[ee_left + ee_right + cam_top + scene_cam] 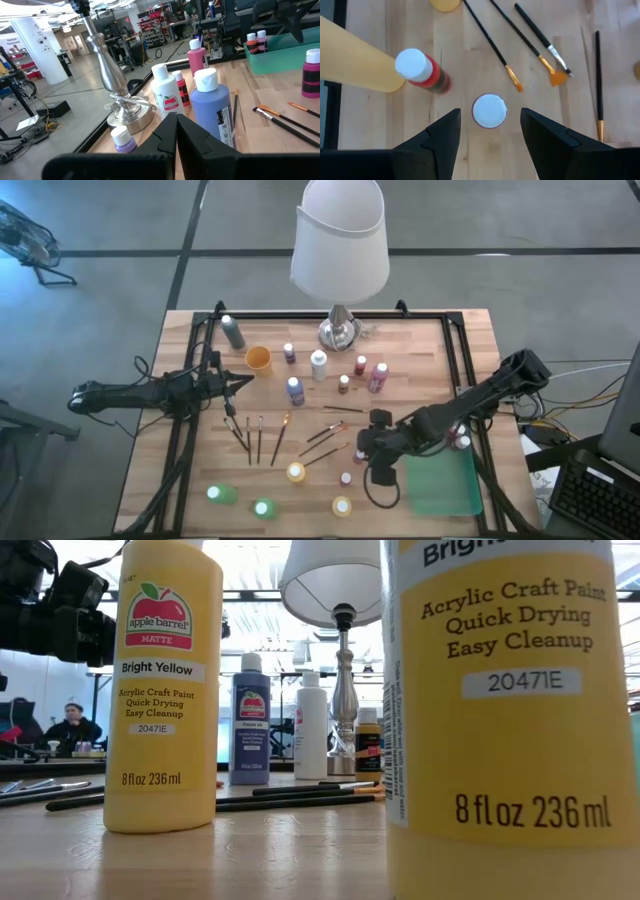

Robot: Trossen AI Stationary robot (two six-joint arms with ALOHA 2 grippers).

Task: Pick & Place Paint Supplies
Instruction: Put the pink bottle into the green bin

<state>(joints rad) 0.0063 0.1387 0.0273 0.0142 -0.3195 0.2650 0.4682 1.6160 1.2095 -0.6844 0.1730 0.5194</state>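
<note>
Right gripper [490,132] hangs over a small purple paint bottle [489,110], its jaws wide apart and empty.
To grasp well, descend straight, keeping the white cap centred between the fingers [440,132], clear of the red bottle [422,72] and paintbrushes [492,47] nearby. The bottle stands beside the green tray [445,485]. Left gripper [176,132] waits closed, holding nothing, near the orange cup.

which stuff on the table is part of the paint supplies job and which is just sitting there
Job things: green tray, yellow paint bottle, blue paint bottle, white-capped bottle under the open right gripper, red bottle, paintbrushes, and the other small bottles scattered about.

Just there: lamp. The left gripper waits shut.
</note>
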